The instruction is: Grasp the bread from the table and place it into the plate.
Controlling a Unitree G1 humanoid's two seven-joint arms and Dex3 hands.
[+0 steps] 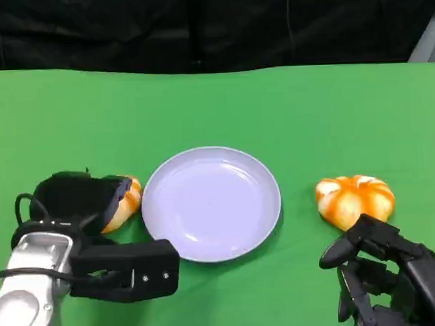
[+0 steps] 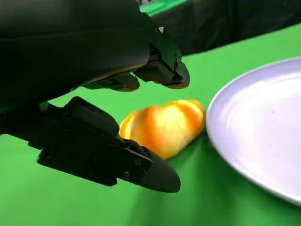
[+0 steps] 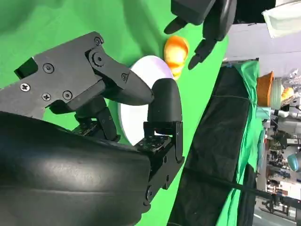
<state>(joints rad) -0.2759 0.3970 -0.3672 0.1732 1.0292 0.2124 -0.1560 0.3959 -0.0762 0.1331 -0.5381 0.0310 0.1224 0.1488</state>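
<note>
An orange-and-white bread roll (image 1: 129,202) lies on the green table just left of the pale lilac plate (image 1: 212,202). My left hand (image 1: 76,200) hovers over it. In the left wrist view the roll (image 2: 164,127) sits between the fingers (image 2: 160,66) above and the thumb below, with gaps on both sides, beside the plate (image 2: 263,127). A second, rounder bread (image 1: 354,199) lies right of the plate. My right hand (image 1: 386,271) is just in front of it, fingers nearly closed and holding nothing. The right wrist view shows the plate (image 3: 141,94), the far roll (image 3: 176,52) and my left hand (image 3: 202,16).
The green cloth (image 1: 215,106) stretches far behind the plate to a black curtain (image 1: 198,28). Beyond the table's edge, the right wrist view shows a room with shelves and clutter (image 3: 277,94).
</note>
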